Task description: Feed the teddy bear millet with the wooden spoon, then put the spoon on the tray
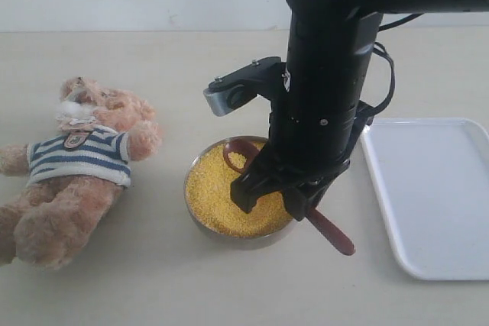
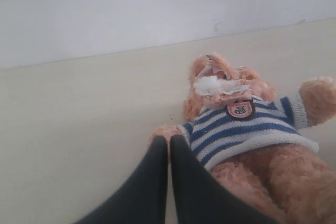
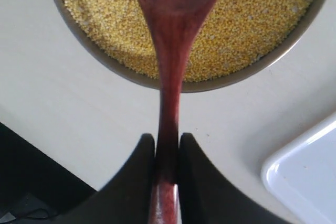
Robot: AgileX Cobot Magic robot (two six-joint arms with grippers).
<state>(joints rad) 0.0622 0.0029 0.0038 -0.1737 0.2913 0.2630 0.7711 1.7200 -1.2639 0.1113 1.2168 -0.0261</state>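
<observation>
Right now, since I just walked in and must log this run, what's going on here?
The right gripper is shut on the slim handle of the dark reddish-brown wooden spoon, whose oval end is at the golden-yellow millet in the round metal bowl. The fluffy light-brown teddy bear in a striped shirt lies to the left, with the left gripper shut, empty, and held back from it. The flat white rectangular tray on the right looks bare.

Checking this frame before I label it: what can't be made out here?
- Exterior view: the right arm covers the wooden spoon mid-handle.
- Right wrist view: the spoon's bowl is cut off by the picture edge, so whether it carries millet is unseen.
- Left wrist view: the teddy bear has its legs cut off by the edge.
</observation>
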